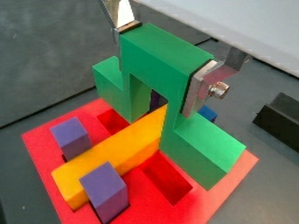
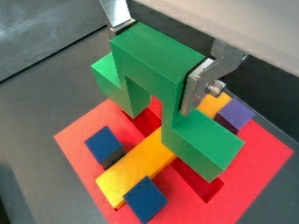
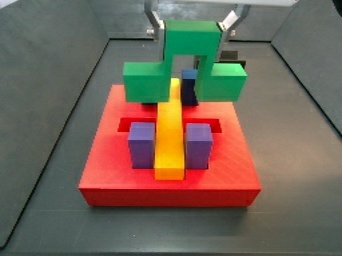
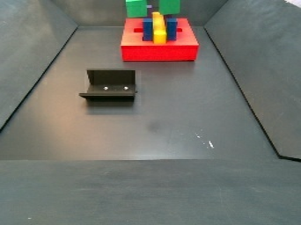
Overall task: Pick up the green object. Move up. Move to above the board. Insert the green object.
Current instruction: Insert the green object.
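My gripper [image 1: 163, 59] is shut on the raised centre cube of the green object [image 1: 158, 74], with one silver finger on each side face; both wrist views show this [image 2: 162, 59]. The green object [image 3: 191, 45] hangs upright over the middle part of the red board [image 3: 167, 185]. Its arch hangs above the middle of the long yellow bar [image 3: 170, 135]. Its two lower side cubes are still well above the board's surface. In a side view the green object [image 4: 139, 7] is cut off by the frame edge and the fingers are out of view.
Two purple blocks [image 3: 140, 142] [image 3: 201, 142] flank the yellow bar near the board's front. A blue block [image 3: 190, 88] stands beyond the arch. Open recesses [image 1: 170, 179] show in the board. The dark fixture [image 4: 109, 85] stands on the floor apart from the board. Dark walls enclose the floor.
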Controlling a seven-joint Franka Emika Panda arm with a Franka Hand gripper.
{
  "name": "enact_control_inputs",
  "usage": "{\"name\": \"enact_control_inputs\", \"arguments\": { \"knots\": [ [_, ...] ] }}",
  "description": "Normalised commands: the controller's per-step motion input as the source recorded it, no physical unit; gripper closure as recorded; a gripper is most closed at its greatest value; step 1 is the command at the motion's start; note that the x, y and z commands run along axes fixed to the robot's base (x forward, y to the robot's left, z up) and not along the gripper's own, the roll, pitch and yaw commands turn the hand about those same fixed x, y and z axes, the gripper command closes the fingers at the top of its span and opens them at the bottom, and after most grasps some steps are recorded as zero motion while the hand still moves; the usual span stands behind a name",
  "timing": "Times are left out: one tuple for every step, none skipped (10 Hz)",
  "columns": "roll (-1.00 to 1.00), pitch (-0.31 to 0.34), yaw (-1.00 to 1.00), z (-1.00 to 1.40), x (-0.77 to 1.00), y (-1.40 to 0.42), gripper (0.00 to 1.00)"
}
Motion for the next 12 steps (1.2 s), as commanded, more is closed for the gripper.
{"name": "enact_control_inputs", "arguments": {
  "knots": [
    [0.09,0.000,-0.15,-0.09,-0.20,0.00,1.00],
    [0.05,0.000,-0.18,-0.30,-0.33,0.00,1.00],
    [0.00,0.000,-0.22,-0.33,-0.45,0.01,1.00],
    [-0.11,0.000,-0.20,-0.27,-0.43,0.00,1.00],
    [-0.19,0.000,-0.07,-0.17,-0.18,0.00,1.00],
    [-0.22,0.000,0.00,0.00,0.04,0.00,1.00],
    [-0.15,0.000,0.00,0.00,0.25,-0.04,1.00],
    [-0.11,0.006,0.01,0.00,0.36,-0.06,1.00],
    [-0.08,0.020,0.01,0.00,0.38,-0.05,1.00],
    [-0.02,0.000,0.00,-0.15,0.18,-0.03,1.00],
    [0.00,0.000,0.00,-0.25,0.00,-0.01,1.00],
    [0.00,0.000,-0.02,-0.19,0.00,0.00,1.00]
  ]
}}
